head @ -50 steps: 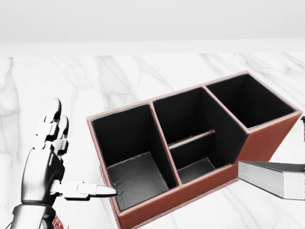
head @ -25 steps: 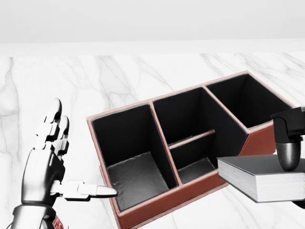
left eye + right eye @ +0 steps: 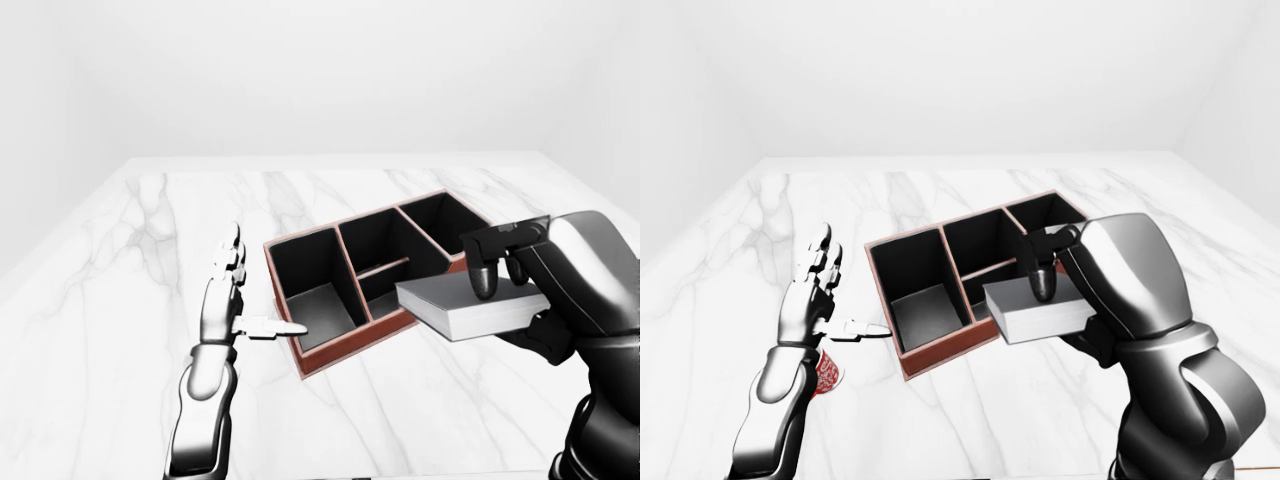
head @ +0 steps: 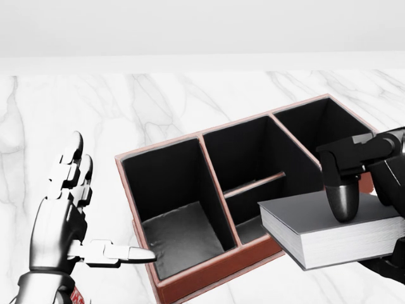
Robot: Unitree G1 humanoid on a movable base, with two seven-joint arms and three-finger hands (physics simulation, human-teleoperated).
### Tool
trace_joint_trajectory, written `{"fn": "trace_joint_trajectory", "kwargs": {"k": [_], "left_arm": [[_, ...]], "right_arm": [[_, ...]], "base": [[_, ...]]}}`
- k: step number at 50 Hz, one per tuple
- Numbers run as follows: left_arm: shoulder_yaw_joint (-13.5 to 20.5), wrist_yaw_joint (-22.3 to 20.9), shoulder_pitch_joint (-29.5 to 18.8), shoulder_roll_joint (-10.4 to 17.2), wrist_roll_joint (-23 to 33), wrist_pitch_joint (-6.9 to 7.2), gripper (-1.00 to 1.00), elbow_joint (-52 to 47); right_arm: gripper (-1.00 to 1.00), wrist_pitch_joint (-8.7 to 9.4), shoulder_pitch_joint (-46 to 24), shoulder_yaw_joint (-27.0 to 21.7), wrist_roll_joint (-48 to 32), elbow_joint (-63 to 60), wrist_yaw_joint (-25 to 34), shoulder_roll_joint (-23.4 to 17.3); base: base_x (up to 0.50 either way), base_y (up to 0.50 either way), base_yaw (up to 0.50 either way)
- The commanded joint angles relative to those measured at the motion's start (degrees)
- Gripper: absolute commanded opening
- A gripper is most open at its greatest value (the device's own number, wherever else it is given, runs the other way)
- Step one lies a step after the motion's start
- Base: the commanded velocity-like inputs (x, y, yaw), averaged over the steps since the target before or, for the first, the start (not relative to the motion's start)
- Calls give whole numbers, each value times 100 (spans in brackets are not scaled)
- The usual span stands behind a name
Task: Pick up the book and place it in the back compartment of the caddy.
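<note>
Book [image 4: 329,229] sits flat in the right hand [image 4: 354,183], pinched thumb on top, in front of the caddy [image 4: 209,266]. It looks thick, stiff and heavy. Left hand [image 4: 66,209] is spread open.

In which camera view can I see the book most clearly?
The head view: the book is large there, its grey cover and page edges plain, with the right hand gripping it beside the caddy. The left-eye view shows it smaller; in the right-eye view the right arm hides part of it.
</note>
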Motion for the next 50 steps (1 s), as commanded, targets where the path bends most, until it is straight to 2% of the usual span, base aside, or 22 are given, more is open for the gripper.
{"fn": "trace_joint_trajectory", "kwargs": {"k": [1,18,50], "left_arm": [[-8,2,-4,-3,2,0,100,34],[-22,6,12,-5,10,0,100,-18],[-19,6,6,-4,10,0,100,16]], "right_arm": [[-100,0,-198,346,-260,35,-1,146],[-100,0,-377,757,-488,736,-1,342],[-100,0,-1143,1060,-631,2129,-1,268]], "base": [[0,0,0],[0,0,0],[0,0,0]]}}
